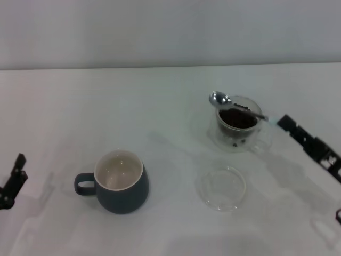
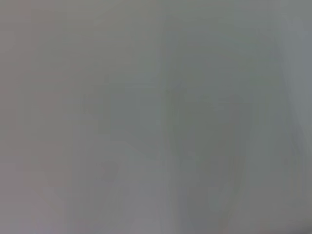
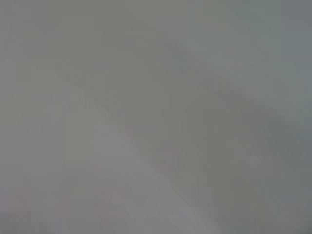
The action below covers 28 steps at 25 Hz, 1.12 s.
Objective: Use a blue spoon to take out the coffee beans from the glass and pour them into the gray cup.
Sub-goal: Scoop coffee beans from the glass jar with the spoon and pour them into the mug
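Observation:
The glass (image 1: 256, 140) stands right of centre with coffee beans (image 1: 237, 118) inside. The blue spoon (image 1: 218, 98) is held above its rim. Its silver bowl sticks out past the far left side of the rim and looks empty. Its pale handle (image 1: 270, 119) runs to my right gripper (image 1: 282, 121), which is shut on the handle's end just right of the glass. The gray cup (image 1: 128, 196) stands at the front left with its cream inside bare. My left gripper (image 1: 16, 173) is moving at the far left edge. Both wrist views show only plain grey.
A flat round clear glass dish (image 1: 221, 188) lies in front of the glass, between it and the table's front. The white table (image 1: 160, 106) ends at a pale wall behind.

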Each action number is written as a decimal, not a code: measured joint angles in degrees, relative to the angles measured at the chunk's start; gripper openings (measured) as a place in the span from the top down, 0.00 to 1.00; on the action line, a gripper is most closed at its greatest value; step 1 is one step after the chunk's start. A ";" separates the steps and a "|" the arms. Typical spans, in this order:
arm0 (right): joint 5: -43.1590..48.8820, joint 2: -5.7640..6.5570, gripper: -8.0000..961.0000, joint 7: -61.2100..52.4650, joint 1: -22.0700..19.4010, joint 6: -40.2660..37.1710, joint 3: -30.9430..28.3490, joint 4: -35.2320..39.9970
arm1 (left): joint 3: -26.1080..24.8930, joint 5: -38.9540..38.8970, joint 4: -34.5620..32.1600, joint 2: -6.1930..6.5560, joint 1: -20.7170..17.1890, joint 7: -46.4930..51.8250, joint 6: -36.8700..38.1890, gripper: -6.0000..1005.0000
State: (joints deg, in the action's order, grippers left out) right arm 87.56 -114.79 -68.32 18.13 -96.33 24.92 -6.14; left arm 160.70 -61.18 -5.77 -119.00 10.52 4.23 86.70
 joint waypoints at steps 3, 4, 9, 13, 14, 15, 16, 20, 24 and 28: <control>-0.03 0.01 0.83 -3.77 1.71 -0.11 1.76 5.59 | -0.04 -1.59 0.00 -0.03 0.07 1.10 -0.10 0.25; -0.02 0.01 0.83 -5.24 2.16 0.14 2.32 7.58 | -0.04 -2.08 -0.02 -0.07 0.10 1.16 -0.12 0.25; 0.04 -0.09 0.83 -15.49 4.48 4.25 7.02 21.71 | -0.04 -4.55 -0.36 -0.22 0.56 1.21 -0.15 0.24; 0.05 -0.04 0.83 -22.11 4.90 6.14 10.68 30.65 | -0.04 -6.07 -0.56 -0.31 1.11 1.22 -0.23 0.24; 0.04 -0.01 0.83 -23.77 4.91 6.67 11.85 33.15 | -0.03 -6.38 -0.63 -0.35 1.25 1.31 -0.30 0.24; 0.06 -0.01 0.83 -26.17 4.77 7.81 13.60 36.52 | -0.04 -6.66 -0.75 -0.38 1.40 1.43 -0.39 0.24; 0.15 0.00 0.83 -28.39 4.55 9.00 15.41 39.90 | -0.04 -7.03 -0.96 -0.40 1.54 1.58 -0.62 0.24; 4.05 0.16 0.83 -36.73 3.80 13.30 19.15 51.14 | -0.03 -9.47 -2.06 -0.43 2.30 1.75 -2.15 0.24; 10.47 0.17 0.83 -43.38 4.12 14.04 19.21 58.45 | -0.03 -10.57 -2.57 -0.45 2.92 1.80 -3.11 0.24; 15.70 0.18 0.83 -48.41 4.26 13.68 19.29 64.89 | -0.04 -11.89 -2.97 -0.45 3.45 1.84 -4.12 0.24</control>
State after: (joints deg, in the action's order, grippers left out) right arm 103.26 -114.61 -116.73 22.39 -82.65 44.21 58.74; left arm 160.66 -73.06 -8.75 -119.45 13.97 6.07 82.58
